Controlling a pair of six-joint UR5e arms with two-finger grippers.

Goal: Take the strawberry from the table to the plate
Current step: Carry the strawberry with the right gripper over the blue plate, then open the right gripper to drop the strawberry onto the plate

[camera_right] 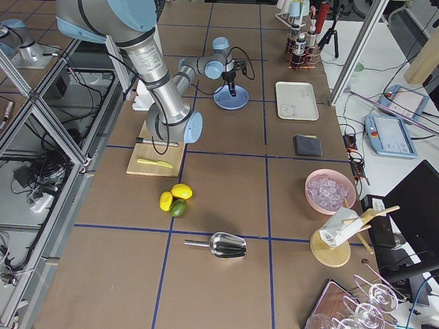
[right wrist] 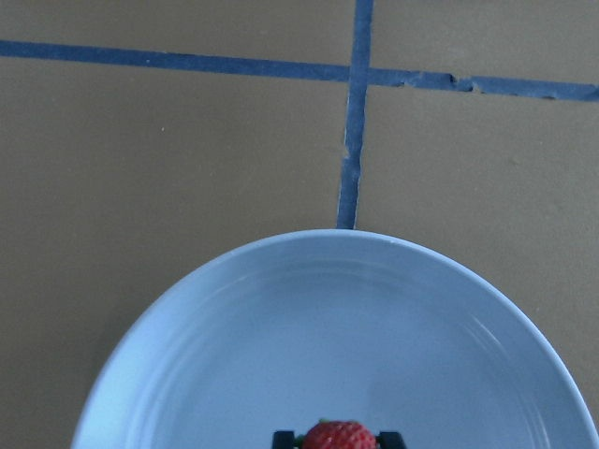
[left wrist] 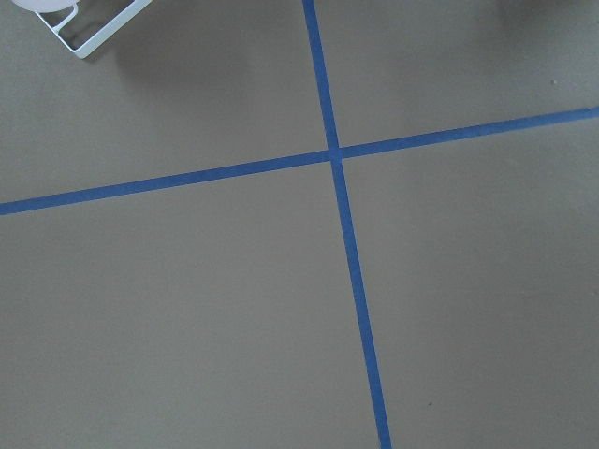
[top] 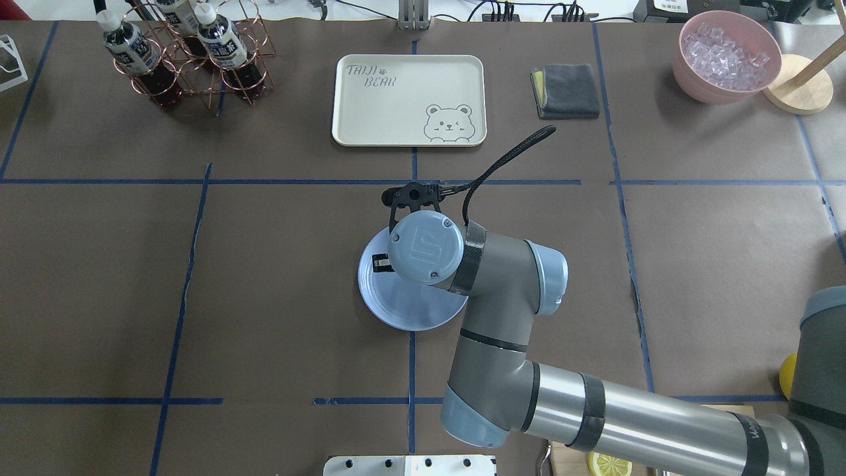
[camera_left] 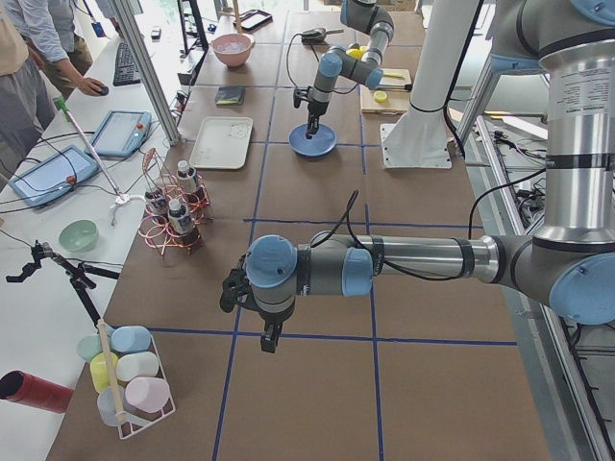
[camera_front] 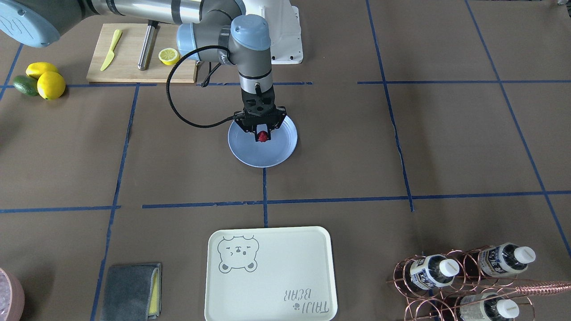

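Note:
The dark-red strawberry [camera_front: 262,137] hangs just over the light-blue plate [camera_front: 272,157], near the plate's robot-side half, with my right gripper [camera_front: 262,135] shut on it. The right wrist view shows the strawberry [right wrist: 339,437] at the bottom edge between two black fingertips, with the plate [right wrist: 328,327] below it. From overhead, the right wrist covers the berry and much of the plate [top: 403,311]. My left gripper [camera_left: 267,338] shows only in the exterior left view, hovering well above the brown table [camera_front: 401,133] far from the plate; I cannot tell if it is open or shut.
A cream bear tray [camera_front: 270,272] lies beyond the plate on the operators' side. A cutting board [camera_front: 134,67] with knife and lemon half sits by the robot base, lemons and an avocado [camera_front: 40,81] beside it. A copper bottle rack [camera_front: 464,276] and grey cloth [camera_front: 131,290] stand nearby.

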